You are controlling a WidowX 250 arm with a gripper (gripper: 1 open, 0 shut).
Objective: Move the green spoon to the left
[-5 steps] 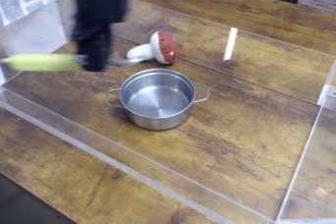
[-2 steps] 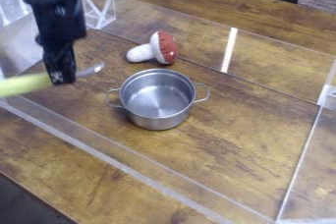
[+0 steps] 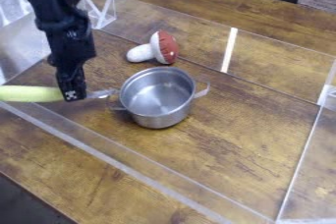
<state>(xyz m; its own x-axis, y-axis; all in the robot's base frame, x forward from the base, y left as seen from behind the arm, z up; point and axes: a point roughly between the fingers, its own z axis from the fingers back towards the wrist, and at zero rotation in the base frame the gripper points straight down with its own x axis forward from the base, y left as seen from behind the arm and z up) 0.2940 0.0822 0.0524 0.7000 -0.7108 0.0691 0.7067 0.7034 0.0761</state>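
While the black gripper [image 3: 75, 95] points down at the left side of the view, its jaws are clenched on the green spoon [image 3: 31, 93], w/ the grip roughly where the thick handle meets the metal neck. The yellow-green handle sticks out on the view's left side of the jaws, running to the pic's edge, & the small shiny bowl pokes out on the other side, right by the near-left loop handle of the steel pot [image 3: 157, 98]; can't tell if they touch.

Vs. the prev. frame, the gripper & spoon sit lower in view, and the spoon, which slanted up toward its bowl, now lies approx. level across the pic. The pot looks a bit different too: its rim is tipped slightly & its right loop sits a touch higher.

Bowl end points to the view's right, i.e. at the pot; handle end points left. Long axis runs side to side across the view, approx. horiz. Farther out, behind the pot, the red-and-white mushroom [image 3: 155, 48] lies on its side on the wood table [image 3: 250, 140].
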